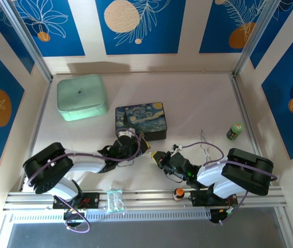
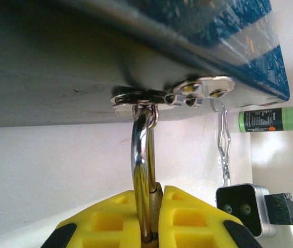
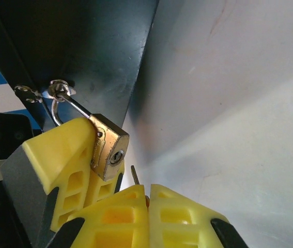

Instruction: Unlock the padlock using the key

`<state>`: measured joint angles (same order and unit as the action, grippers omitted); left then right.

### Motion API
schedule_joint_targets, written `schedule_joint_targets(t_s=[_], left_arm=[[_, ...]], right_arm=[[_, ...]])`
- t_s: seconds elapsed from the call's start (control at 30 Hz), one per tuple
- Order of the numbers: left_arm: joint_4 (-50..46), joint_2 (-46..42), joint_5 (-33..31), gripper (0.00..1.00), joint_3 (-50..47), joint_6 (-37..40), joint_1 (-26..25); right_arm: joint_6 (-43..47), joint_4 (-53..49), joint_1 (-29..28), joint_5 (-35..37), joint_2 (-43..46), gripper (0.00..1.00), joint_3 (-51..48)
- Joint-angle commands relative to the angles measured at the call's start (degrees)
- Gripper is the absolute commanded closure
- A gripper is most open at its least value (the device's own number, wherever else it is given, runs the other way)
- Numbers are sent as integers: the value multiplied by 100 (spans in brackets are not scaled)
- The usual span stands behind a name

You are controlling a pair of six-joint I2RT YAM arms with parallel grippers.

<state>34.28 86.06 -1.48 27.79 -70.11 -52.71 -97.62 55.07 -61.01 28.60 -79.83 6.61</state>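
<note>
The brass padlock [image 3: 109, 150] hangs by its silver shackle [image 2: 142, 155] from the clasp of the starry-night box [image 1: 141, 120]. My left gripper [image 2: 154, 206] is shut on the padlock's body, its yellow fingers [image 3: 63, 165] pressing on both flat sides, keyhole end turned toward the right wrist camera. My right gripper [image 3: 147, 199] is shut on the key [image 3: 135, 174]. A short stub of the thin blade sticks out from between the pads. The blade tip stands just below and right of the keyhole, apart from it. From above, the two grippers [image 1: 141, 146] [image 1: 156, 157] meet at the box's front edge.
A mint-green case [image 1: 81, 96] sits at the back left. Silver forceps [image 1: 206, 147] and a green bottle [image 1: 234, 130] lie to the right of the box. A small orange-capped bottle [image 1: 178, 194] stands on the near rail by the right arm's base.
</note>
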Motion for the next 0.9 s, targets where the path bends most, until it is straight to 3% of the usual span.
schedule_joint_targets(t_s=[0.0,0.13,0.3,0.6,0.87], left_arm=[[593,-61,219,100,87,-135,50],[432,-216,157,100,69,-88,54],[413,-265,185,100,93,-68,50],[360,-311,179,100,94,-32,59],[-115,-552,-34,100,222,235,65]], right_arm=[[-45,365,-29,494,-51,100,-89],[85,883,-27,620,-259,100,-105],[84,834,-8,553,-452,100,72],[129,2187,-66,577,-1409,100,26],[-402,2170,-679,1408,-1858,100,29]])
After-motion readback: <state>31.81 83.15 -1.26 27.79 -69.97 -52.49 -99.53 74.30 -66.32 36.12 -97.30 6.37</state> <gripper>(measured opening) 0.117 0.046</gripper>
